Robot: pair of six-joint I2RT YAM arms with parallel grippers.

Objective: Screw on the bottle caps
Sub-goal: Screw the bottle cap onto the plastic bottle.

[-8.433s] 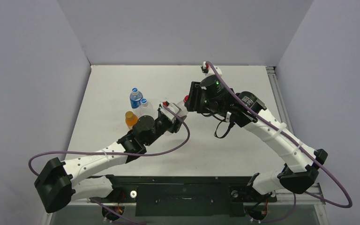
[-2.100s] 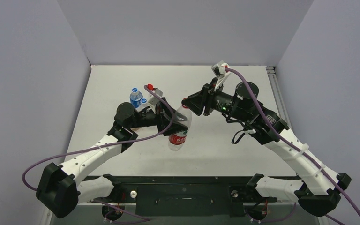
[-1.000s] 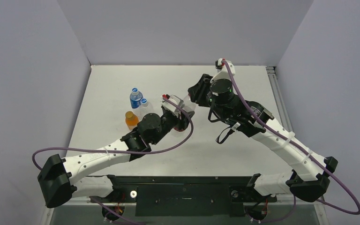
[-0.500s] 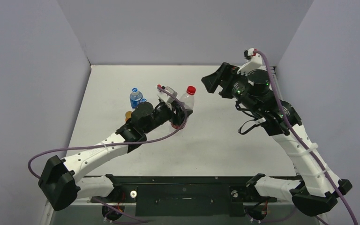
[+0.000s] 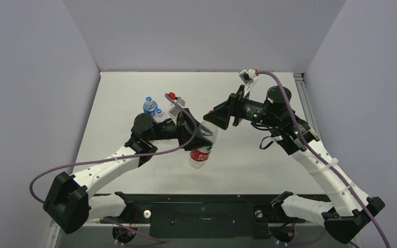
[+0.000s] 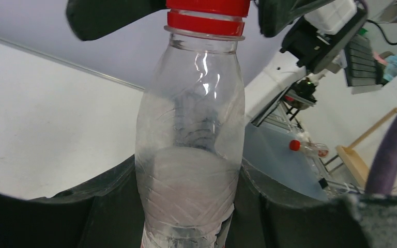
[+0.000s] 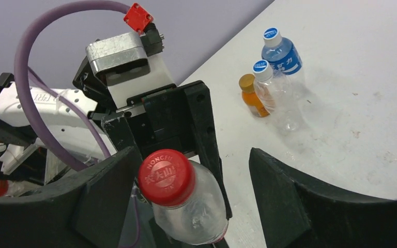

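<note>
- Red cap (image 7: 165, 177) sits on the neck of the clear bottle (image 6: 190, 155), which is held over the desk (image 5: 248, 165).
- Left hand (image 5: 195, 135) is clamped on the bottle's body. The right hand (image 7: 191, 155) flanks the cap with its fingers apart.
- From above, the right hand hides the cap. The bottle's base is cut off in the left wrist view.
- Blue-and-white caps (image 7: 272, 34) (image 7: 260, 65) and a gold cap (image 7: 246, 81) top three small bottles (image 7: 284, 59) standing beyond the clear bottle.
- Bare desk lies on the clear bottle's other side.
</note>
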